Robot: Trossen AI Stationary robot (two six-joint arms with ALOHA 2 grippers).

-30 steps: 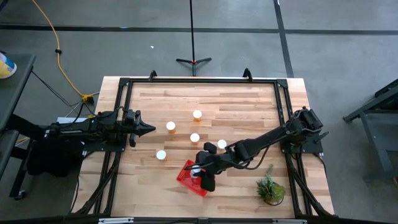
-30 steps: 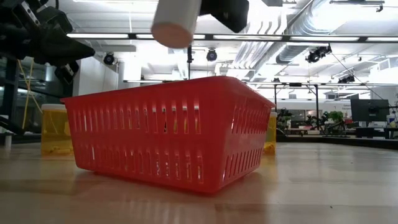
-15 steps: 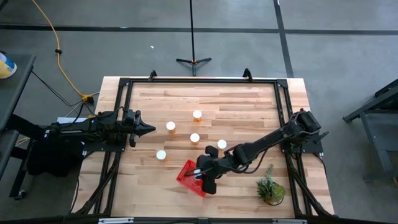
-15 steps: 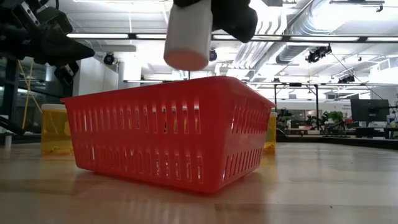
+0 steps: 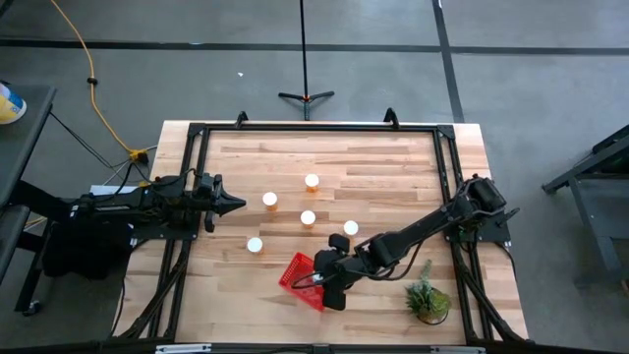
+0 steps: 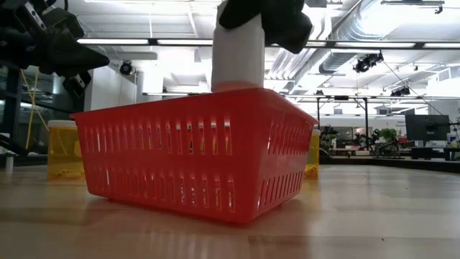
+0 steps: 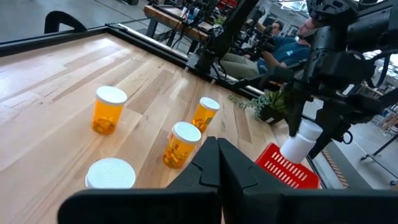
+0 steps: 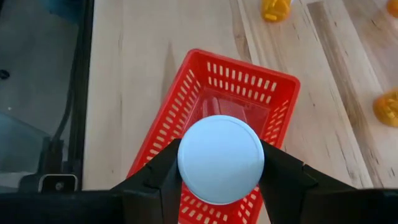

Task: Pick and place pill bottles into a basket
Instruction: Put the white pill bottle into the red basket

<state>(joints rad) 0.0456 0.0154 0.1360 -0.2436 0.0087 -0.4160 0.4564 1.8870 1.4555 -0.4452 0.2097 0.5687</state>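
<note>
The red basket (image 5: 299, 276) sits near the table's near edge; in the low view the basket (image 6: 187, 155) fills the middle. My right gripper (image 5: 327, 288) hangs over it, shut on a pill bottle (image 6: 240, 56) whose bottom end (image 8: 221, 158) points down at the level of the basket's rim. Several orange pill bottles with white caps stand on the wood: one (image 5: 269, 201), another (image 5: 312, 181), a third (image 5: 308, 218), and more nearby. My left gripper (image 5: 236, 205) waits shut at the table's left side, touching nothing. My right gripper pinches the pill bottle's sides (image 8: 180, 163) between its two fingers (image 8: 283, 177). The fingers slant down from the table's right side and lie along the bottle. The bottom end sticks out past the fingertips. The bottle hangs nearly upright, cap up, over the basket's inside.
A small green potted plant (image 5: 427, 298) stands near the right front corner. A black frame (image 5: 314, 128) runs around the table's edges. People sit beyond the table in the left wrist view (image 7: 292, 37). Bare wood lies at the far side.
My right gripper has sunk toward the basket with the pill bottle and drifted slightly toward the near right. The bottle has tipped from slanted to nearly upright, and its bottom end has come down to the basket's rim.
</note>
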